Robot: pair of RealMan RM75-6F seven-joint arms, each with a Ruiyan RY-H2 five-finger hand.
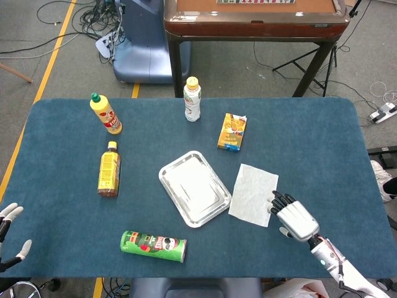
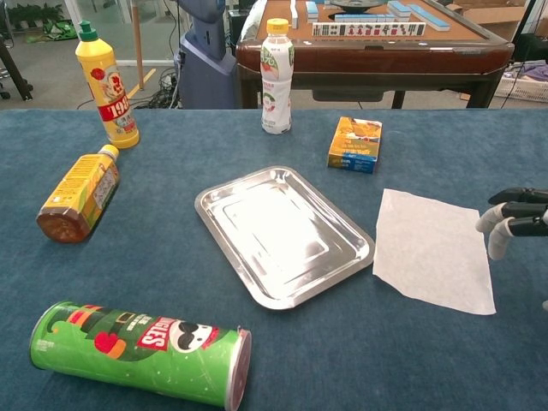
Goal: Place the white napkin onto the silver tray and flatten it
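A white napkin [image 1: 254,194] [image 2: 432,249] lies flat on the blue table, just right of the silver tray [image 1: 194,187] [image 2: 284,232], which has nothing on it. My right hand [image 1: 293,216] [image 2: 515,221] hovers at the napkin's near right edge, fingers spread toward it, holding nothing. Whether the fingertips touch the napkin I cannot tell. My left hand [image 1: 9,234] shows at the table's near left corner, fingers apart, far from both.
A green chips can [image 1: 153,246] [image 2: 139,350] lies in front of the tray. An orange carton [image 1: 232,131] [image 2: 355,144] and a white bottle [image 1: 192,99] stand behind it. Two yellow bottles [image 1: 105,113] [image 1: 109,169] are to the left.
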